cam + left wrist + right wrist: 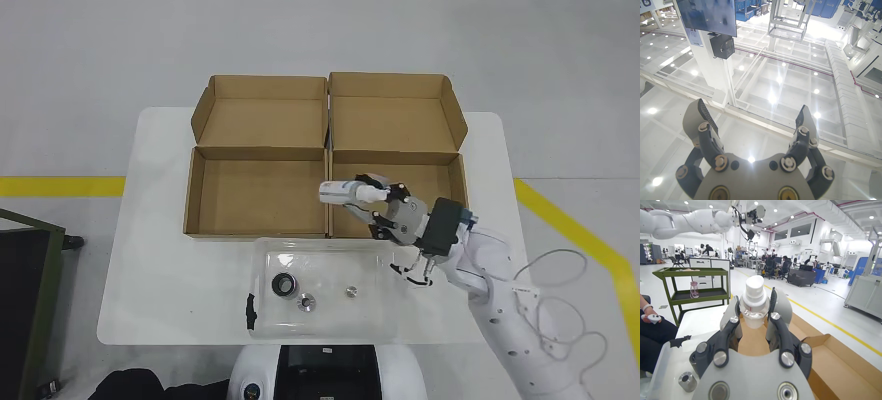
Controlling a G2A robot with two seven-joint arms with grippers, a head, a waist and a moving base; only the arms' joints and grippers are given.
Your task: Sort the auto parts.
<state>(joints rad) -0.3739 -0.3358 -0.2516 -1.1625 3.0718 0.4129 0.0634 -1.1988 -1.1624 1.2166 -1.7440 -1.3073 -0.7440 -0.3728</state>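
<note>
My right gripper (372, 205) is shut on a white and clear spray bottle (345, 191), held level above the near left corner of the right cardboard box (440, 180), its base reaching the wall shared with the left cardboard box (255, 195). In the right wrist view the bottle (754, 298) sits between the fingers of that gripper (755, 306), cap pointing back toward the palm. A clear tray (330, 262) at the table's near edge holds a black ring (284, 285), a metal part (306, 303) and a smaller metal piece (351, 292). My left gripper (751, 111) is raised toward the ceiling, open and empty.
Both boxes stand side by side with lids folded back. A metal cylinder (687, 381) lies in the tray near my right wrist. Black tape (248, 310) marks the tray's left rim. A green cart (25, 300) stands off the table's left side.
</note>
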